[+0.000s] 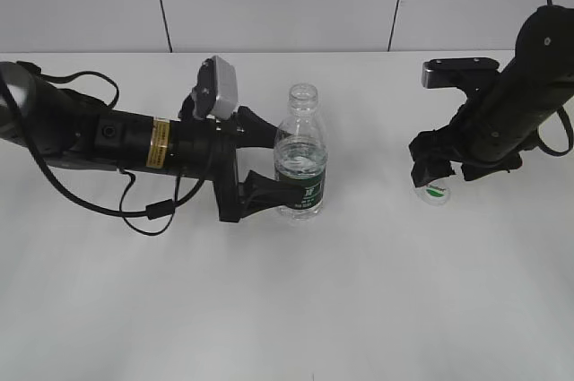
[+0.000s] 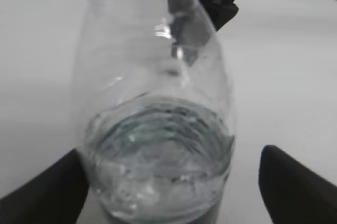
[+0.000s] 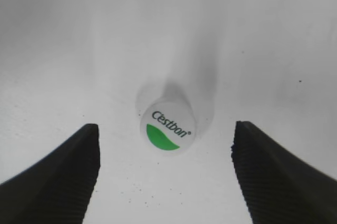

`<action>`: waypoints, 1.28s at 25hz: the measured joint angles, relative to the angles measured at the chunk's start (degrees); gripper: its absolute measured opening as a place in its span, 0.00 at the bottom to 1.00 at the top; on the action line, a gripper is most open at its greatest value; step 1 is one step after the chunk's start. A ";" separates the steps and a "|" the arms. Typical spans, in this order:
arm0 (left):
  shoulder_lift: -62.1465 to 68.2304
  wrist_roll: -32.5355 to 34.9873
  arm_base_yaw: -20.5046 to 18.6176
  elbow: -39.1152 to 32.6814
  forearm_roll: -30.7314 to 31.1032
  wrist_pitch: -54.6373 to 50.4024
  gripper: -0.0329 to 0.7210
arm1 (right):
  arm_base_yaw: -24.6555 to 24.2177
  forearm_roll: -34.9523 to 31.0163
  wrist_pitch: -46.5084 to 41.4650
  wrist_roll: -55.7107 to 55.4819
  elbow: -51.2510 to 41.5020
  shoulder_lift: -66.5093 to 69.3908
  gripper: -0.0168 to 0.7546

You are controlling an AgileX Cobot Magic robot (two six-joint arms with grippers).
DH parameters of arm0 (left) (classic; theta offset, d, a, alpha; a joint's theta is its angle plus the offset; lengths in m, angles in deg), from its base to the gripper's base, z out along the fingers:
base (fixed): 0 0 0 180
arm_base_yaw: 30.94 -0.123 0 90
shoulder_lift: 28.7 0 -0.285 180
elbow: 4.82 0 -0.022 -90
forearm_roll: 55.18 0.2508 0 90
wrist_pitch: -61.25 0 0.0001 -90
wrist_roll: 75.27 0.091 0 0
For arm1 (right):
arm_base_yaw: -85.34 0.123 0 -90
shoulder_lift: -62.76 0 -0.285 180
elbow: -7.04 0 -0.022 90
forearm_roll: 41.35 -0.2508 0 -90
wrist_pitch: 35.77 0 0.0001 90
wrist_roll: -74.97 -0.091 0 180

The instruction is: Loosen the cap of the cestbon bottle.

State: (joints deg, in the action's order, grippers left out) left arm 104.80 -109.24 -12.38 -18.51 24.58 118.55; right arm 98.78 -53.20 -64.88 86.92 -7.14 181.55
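Between right claw [image 3: 166, 174] fingers: cap [image 3: 167, 125].

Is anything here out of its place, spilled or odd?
The cap is not on the cestbon bottle: it lies on the table between the right gripper's open fingers, apart from the bottle. The bottle stands upright with its neck open. No spill shows.
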 joint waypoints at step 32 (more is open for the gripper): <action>-15.05 -8.39 -7.76 -0.05 -14.28 -70.17 0.78 | 0.00 0.61 2.59 0.11 5.15 -4.38 0.79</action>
State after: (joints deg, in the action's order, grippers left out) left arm 89.75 -117.64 -20.14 -18.57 10.30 48.39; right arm 98.78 -52.58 -62.29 87.03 -1.99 177.17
